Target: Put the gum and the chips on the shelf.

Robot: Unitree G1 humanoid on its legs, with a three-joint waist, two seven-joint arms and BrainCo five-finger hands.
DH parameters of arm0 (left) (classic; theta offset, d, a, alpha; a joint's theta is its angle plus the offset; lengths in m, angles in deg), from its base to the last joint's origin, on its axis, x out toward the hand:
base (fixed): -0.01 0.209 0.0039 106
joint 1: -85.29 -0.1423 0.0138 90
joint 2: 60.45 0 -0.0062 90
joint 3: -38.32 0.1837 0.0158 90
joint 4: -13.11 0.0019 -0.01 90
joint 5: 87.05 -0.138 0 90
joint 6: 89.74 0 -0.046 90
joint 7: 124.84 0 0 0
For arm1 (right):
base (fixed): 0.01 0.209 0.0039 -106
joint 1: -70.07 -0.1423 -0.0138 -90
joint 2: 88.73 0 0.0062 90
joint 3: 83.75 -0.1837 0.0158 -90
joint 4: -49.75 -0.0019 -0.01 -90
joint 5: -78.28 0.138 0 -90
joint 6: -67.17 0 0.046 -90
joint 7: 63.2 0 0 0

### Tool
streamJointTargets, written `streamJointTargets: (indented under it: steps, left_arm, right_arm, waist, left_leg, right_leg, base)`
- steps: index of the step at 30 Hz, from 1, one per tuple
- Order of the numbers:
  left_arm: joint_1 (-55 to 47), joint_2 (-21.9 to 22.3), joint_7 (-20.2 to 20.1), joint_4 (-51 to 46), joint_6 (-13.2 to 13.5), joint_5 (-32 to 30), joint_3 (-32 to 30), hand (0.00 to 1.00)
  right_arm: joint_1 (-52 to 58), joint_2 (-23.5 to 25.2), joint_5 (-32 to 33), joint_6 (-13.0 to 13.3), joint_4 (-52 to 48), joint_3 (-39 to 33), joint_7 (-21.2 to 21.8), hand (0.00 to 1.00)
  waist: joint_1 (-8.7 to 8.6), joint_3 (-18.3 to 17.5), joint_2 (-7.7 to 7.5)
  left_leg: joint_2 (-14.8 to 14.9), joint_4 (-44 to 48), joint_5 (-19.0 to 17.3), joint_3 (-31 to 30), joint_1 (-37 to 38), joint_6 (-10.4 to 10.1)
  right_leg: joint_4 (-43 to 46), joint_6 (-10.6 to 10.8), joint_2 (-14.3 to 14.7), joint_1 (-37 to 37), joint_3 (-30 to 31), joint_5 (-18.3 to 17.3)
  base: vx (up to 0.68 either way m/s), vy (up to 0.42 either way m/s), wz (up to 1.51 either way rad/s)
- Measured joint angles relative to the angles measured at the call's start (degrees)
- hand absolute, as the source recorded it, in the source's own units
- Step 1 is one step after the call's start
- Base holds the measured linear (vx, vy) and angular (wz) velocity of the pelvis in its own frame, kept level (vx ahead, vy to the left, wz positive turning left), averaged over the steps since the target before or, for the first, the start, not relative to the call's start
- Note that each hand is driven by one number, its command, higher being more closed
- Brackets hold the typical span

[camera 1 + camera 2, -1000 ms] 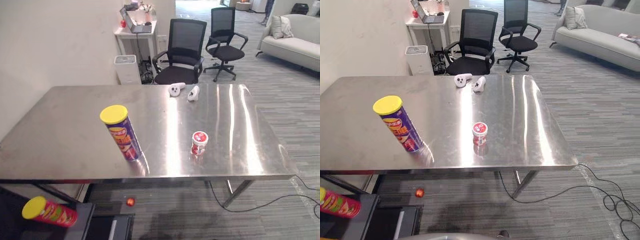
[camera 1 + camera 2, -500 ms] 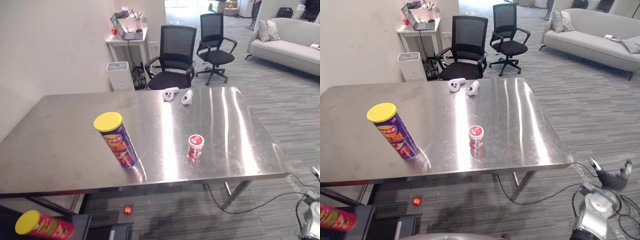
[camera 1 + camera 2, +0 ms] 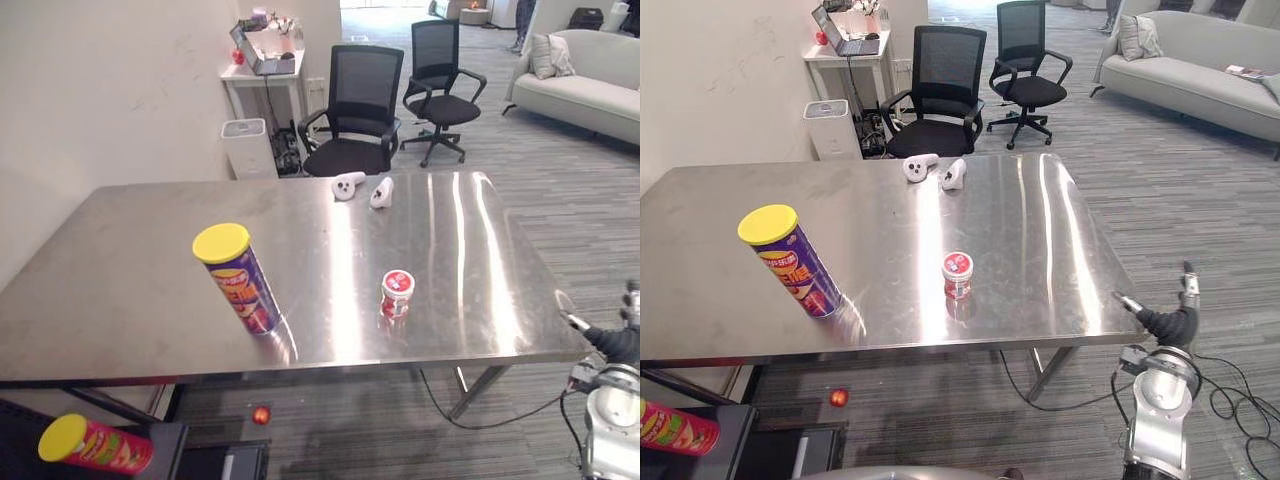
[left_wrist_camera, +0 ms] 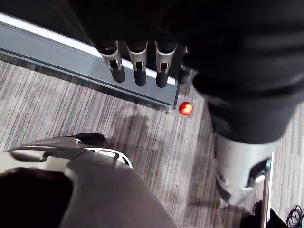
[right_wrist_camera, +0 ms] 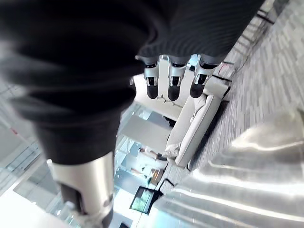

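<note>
Steel table [image 3: 120, 290] in a grey-carpeted room; sofa [image 3: 580, 70] far right.

Counts:
- Office chairs, two [image 3: 362, 100] [image 3: 445, 60].
- White controllers, two [image 3: 348, 185] [image 3: 383, 191], at the far edge.
- Chips, two: purple can [image 3: 240, 280] upright on the table; red can [image 3: 95, 446] upright on the black shelf [image 3: 165, 445] below.
- Gum tub [image 3: 397, 293], one, right of the purple can, apart.

Right hand [image 3: 1168, 322] off the near right corner, fingers spread, empty. Left hand [image 4: 137, 66] fingers straight, empty.

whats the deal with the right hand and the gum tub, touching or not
Apart. The right eye view shows the right hand by the right front corner of the table, bare steel between it and the gum tub.
</note>
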Motion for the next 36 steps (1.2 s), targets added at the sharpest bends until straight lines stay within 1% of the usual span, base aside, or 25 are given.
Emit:
streamJointTargets:
  steps: [2, 6, 8, 9, 13, 15, 18, 19, 22, 23, 26, 32, 36]
  left_arm:
    - [-0.2, -0.3, -0.1, 0.0, 0.0, 0.0, 1.2, 0.00]
    - [-0.2, -0.5, -0.3, 0.1, 0.0, 0.0, 3.0, 0.00]
    - [-0.2, -0.7, -0.3, 0.4, 0.0, -0.1, 3.4, 0.00]
    - [-0.2, -0.8, -0.3, 0.6, 0.0, -0.1, 3.5, 0.00]
    - [-0.2, -1.0, -0.2, 1.1, 0.0, -1.9, 4.2, 0.00]
    - [-0.2, -1.5, -0.2, 1.2, 0.0, -2.2, 5.3, 0.00]
    - [0.1, -1.5, -0.2, 1.2, 0.0, -2.3, 5.6, 0.00]
    - [0.1, -1.5, -0.1, 1.2, 0.0, -2.3, 5.6, 0.00]
    - [0.2, -1.7, 0.1, 1.2, 0.0, -2.3, 5.7, 0.00]
    - [0.3, -1.9, 0.2, 1.2, 0.0, -2.3, 5.8, 0.00]
    - [0.4, -2.2, 0.3, 1.2, 0.0, -2.3, 5.9, 0.00]
    - [0.6, -2.2, 0.5, 1.2, 0.0, -2.4, 6.0, 0.00]
    - [1.1, -2.2, 0.6, 1.2, 0.0, -2.4, 6.0, 0.00]
  right_arm:
    - [1.6, -0.4, 0.4, 1.4, -1.1, 4.1, 3.1, 0.00]
    - [3.3, -1.8, 2.9, 2.3, -2.6, 9.8, 6.7, 0.00]
    - [3.6, -1.8, 3.5, 3.2, -3.1, 11.9, 7.6, 0.00]
    - [3.7, -1.9, 4.7, 3.4, -3.5, 13.2, 8.1, 0.00]
    - [3.8, -2.5, 5.6, 3.5, -4.8, 17.3, 9.0, 0.00]
    - [3.7, -3.7, 5.6, 3.6, -4.9, 19.9, 9.9, 0.00]
    - [3.7, -3.8, 5.6, 3.7, -4.9, 21.8, 9.9, 0.00]
    - [3.5, -3.9, 5.6, 3.7, -4.9, 22.8, 9.9, 0.00]
    - [2.2, -3.9, 5.6, 3.7, -4.9, 25.6, 9.9, 0.00]
    - [1.7, -3.9, 5.6, 3.7, -4.9, 26.5, 9.9, 0.00]
    - [0.8, -3.9, 5.6, 3.7, -4.8, 27.8, 9.8, 0.00]
    - [-1.4, -3.8, 5.5, 3.7, -4.5, 29.6, 9.5, 0.00]
    - [-2.7, -3.8, 5.5, 3.7, -4.0, 29.7, 9.3, 0.00]
  waist:
    - [-0.02, 0.1, -0.13]
    - [0.02, 0.2, -0.20]
    - [0.01, 0.2, -0.26]
    - [-0.01, 0.2, -0.30]
    - [0.02, 0.3, -0.30]
    - [0.46, 0.3, -0.35]
    - [1.04, 0.5, -0.36]
    - [1.09, 0.7, -0.60]
    - [1.07, 1.4, -0.52]
    - [1.15, 1.7, -0.80]
    - [1.43, 2.1, -1.26]
    - [1.50, 2.3, -1.32]
    - [2.64, 2.5, -1.32]
  left_leg:
    - [0.1, 0.2, 0.0, 0.0, 0.0, 0.0]
    - [0.3, 1.2, -0.5, -0.1, -0.2, 0.1]
    - [0.3, 1.4, -0.6, -0.1, -0.3, 0.0]
    - [0.4, 1.8, -0.8, -0.1, -0.9, 0.0]
    - [0.5, 2.0, -0.7, -0.2, -1.5, 0.0]
    - [0.5, 2.0, -0.7, -0.4, -1.5, 0.0]
    - [0.5, 2.0, -0.7, -0.5, -1.6, 0.0]
    - [0.5, 2.0, -0.7, -0.7, -1.7, 0.0]
    - [0.5, 2.4, -0.7, -1.4, -2.0, 0.0]
    - [0.5, 2.6, -0.7, -1.6, -2.1, 0.0]
    - [0.5, 2.7, -0.7, -1.8, -2.2, 0.0]
    - [0.2, 2.9, -0.6, -3.2, -3.2, 0.2]
    - [0.3, 2.9, -0.6, -3.7, -3.3, 0.3]
  right_leg:
    - [0.1, 0.0, 0.0, 0.0, 0.1, 0.0]
    - [0.3, 0.0, 0.0, -0.1, 0.2, 0.0]
    - [0.4, 0.0, 0.0, -0.1, 0.2, 0.0]
    - [0.4, 0.0, 0.0, -0.2, 0.2, 0.0]
    - [0.5, 0.0, 0.1, -0.9, 0.3, 0.0]
    - [0.5, 0.0, 0.2, -0.9, 0.2, 0.0]
    - [0.5, 0.0, 0.3, -0.9, 0.1, 0.0]
    - [0.4, 0.0, 0.3, -0.9, 0.0, 0.0]
    - [0.4, 0.0, 0.3, -0.8, -0.4, 0.0]
    - [0.5, -0.1, 0.3, -0.7, -0.6, 0.0]
    - [0.5, -0.1, 0.3, -0.6, -0.9, 0.0]
    - [0.4, -0.1, 0.0, -0.7, -2.1, 0.0]
    - [0.4, -0.2, 0.1, -0.5, -2.5, -0.1]
  base:
    - [-0.05, -0.039, 0.00]
    - [-0.05, -0.029, -0.01]
    - [-0.06, -0.030, -0.01]
    - [-0.07, -0.032, -0.01]
    - [-0.01, -0.007, 0.00]
    - [0.00, 0.000, 0.00]
    - [0.00, -0.007, 0.01]
    - [-0.01, -0.023, 0.06]
    - [-0.03, -0.024, 0.08]
    - [-0.03, -0.018, 0.07]
    - [-0.03, -0.018, 0.05]
    - [-0.01, -0.015, 0.11]
    - [-0.01, -0.015, 0.06]
